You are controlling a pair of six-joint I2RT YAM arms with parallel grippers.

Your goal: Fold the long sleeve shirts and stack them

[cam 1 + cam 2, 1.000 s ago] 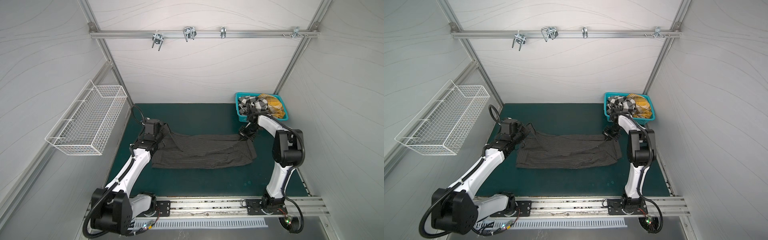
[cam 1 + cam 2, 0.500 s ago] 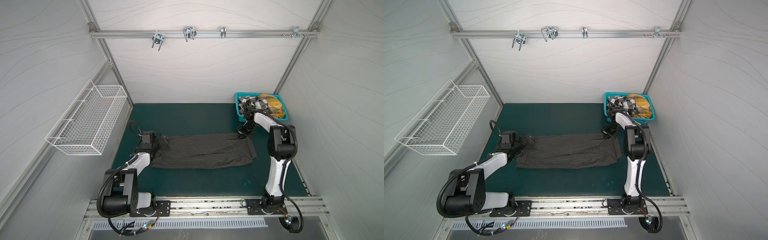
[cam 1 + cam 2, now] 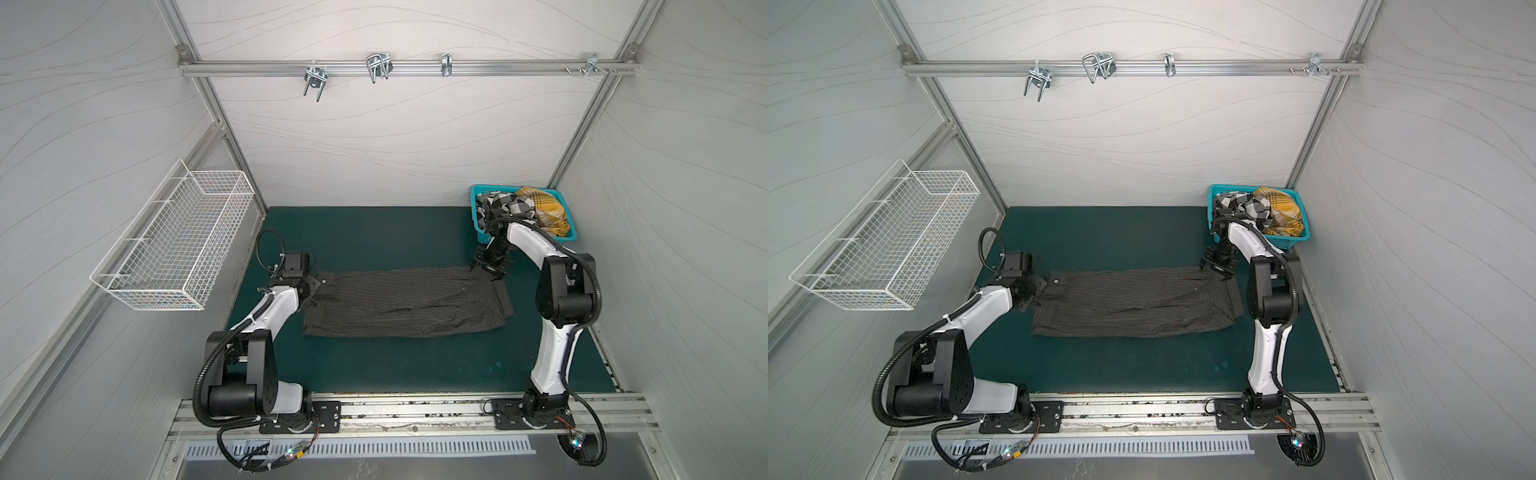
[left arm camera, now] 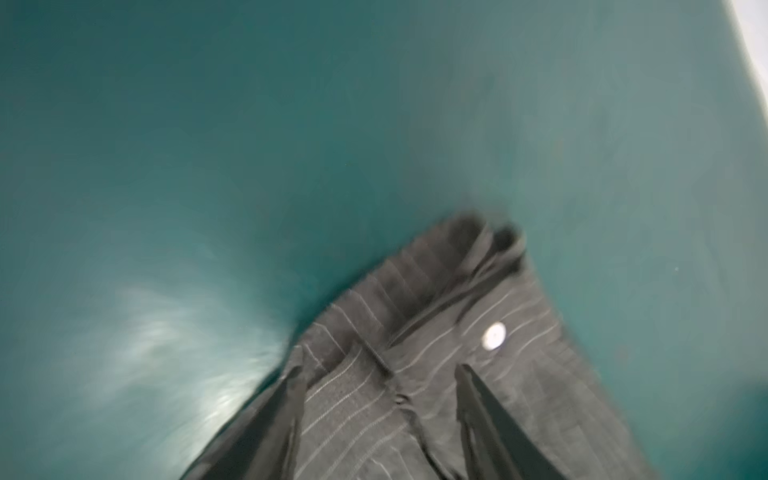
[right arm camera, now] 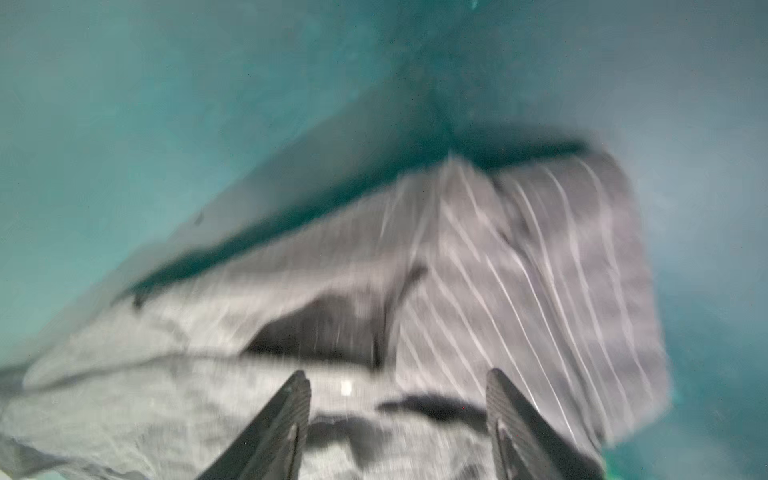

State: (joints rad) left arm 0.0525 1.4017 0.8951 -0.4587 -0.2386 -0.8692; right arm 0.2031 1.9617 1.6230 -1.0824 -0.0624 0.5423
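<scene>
Left pincer [image 3: 310, 287] and right pincer [image 3: 488, 272] gape wide at opposite ends of the pinstriped shirt [image 3: 407, 303] on the surface [image 3: 374, 237].

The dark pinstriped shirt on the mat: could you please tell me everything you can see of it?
The shirt is dark charcoal woven cloth with thin pale stripes and a white button near its left end. It lies folded into a long, wrinkled band, flat across the green mat. The open left gripper stands over its left end, the open right gripper over its far right corner; neither holds it.
</scene>
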